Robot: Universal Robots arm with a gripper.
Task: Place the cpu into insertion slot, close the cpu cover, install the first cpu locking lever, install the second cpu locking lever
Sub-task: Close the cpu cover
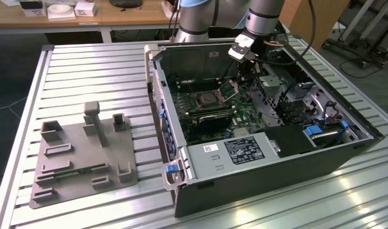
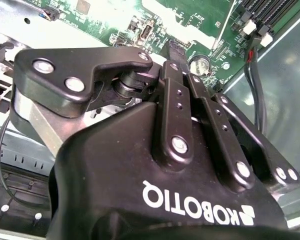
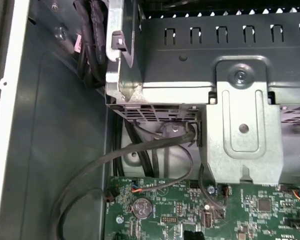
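In exterior view, open cpu cover

Grey jig, prob. plastic, beside open PC case.

Insertion slot in PC case, jig at exterior view's left

The black gripper is seen from close behind, with its linkage bars and screw heads exposed. Beyond it the green motherboard is visible, a coin cell lying near the gripper's far end. Black cables are routed along the board's edge, over the grey chassis panel.
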